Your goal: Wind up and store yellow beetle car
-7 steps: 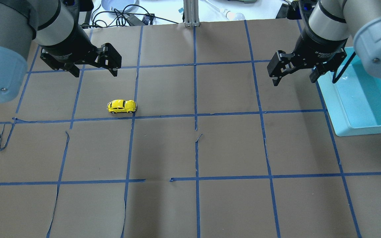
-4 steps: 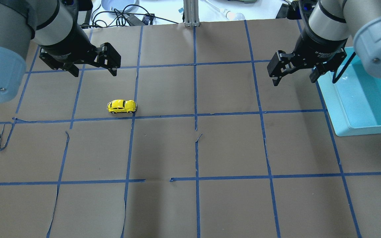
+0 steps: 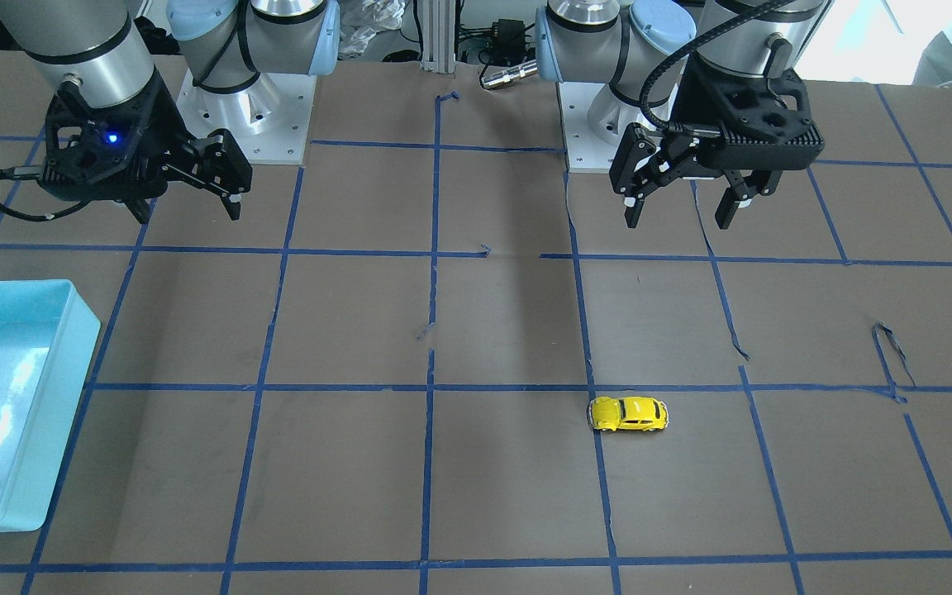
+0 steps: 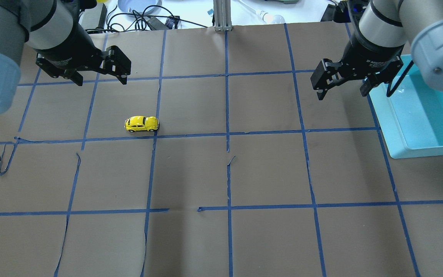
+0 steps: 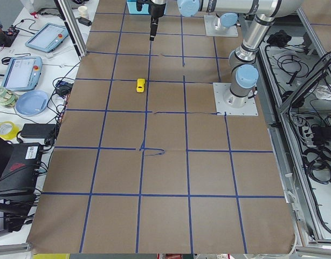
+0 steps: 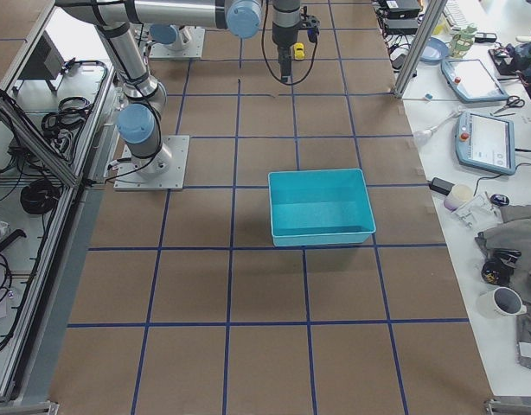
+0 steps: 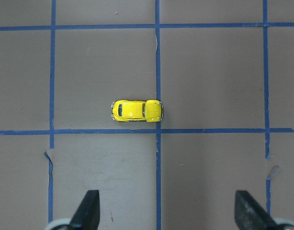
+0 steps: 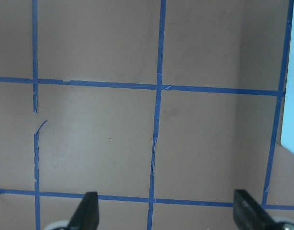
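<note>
The yellow beetle car point(image 4: 141, 124) stands on its wheels on the brown table paper, just above a blue tape line; it also shows in the front view point(image 3: 629, 414), the left wrist view point(image 7: 137, 110) and the left side view point(image 5: 140, 85). My left gripper point(image 4: 101, 78) is open and empty, high above the table and behind the car point(image 3: 685, 211). My right gripper point(image 4: 342, 91) is open and empty, far to the car's right beside the bin point(image 3: 191, 207). Both wrist views show parted fingertips point(image 7: 87, 211) point(image 8: 87, 210).
A light blue bin point(image 4: 423, 115) sits on the table's right side, also seen in the front view point(image 3: 5, 397) and right side view point(image 6: 321, 206). Blue tape lines grid the paper, with loose torn strips point(image 4: 4, 159). Cables and devices lie beyond the far edge.
My left gripper has moved only slightly left. The car and my right gripper have not moved.
</note>
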You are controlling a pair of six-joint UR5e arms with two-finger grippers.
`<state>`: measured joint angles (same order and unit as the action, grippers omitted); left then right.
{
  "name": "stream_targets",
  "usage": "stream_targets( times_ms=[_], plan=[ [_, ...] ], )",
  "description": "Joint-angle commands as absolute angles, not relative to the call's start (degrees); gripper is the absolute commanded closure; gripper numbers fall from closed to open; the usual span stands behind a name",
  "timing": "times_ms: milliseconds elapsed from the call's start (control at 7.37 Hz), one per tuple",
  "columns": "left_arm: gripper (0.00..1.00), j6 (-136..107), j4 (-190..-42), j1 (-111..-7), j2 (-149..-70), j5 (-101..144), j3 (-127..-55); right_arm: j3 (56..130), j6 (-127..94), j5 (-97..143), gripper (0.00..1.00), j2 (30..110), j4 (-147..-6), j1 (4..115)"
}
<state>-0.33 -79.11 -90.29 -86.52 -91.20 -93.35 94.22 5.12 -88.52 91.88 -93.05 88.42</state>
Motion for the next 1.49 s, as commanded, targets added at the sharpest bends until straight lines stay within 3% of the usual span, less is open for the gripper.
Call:
stream_targets(
  times_ms=[0, 1086, 1357],
  plan=[
    [0.0, -0.26, -79.1, -90.26, -86.48, -91.23, -93.34, 94.13, 5.18, -87.8, 0.0, 91.58, -93.69, 88.42],
    [0.0, 0.17, -79.28, -89.74, -86.57, -90.8, -93.6, 94.22, 5.18, -87.8, 0.0, 91.49, -93.52, 88.42],
    [0.0, 15.98, -79.36, -89.04, -87.89, -90.71, -93.78, 94.13, 5.1, -87.89, 0.0, 91.49, -93.69, 88.42]
  ],
)
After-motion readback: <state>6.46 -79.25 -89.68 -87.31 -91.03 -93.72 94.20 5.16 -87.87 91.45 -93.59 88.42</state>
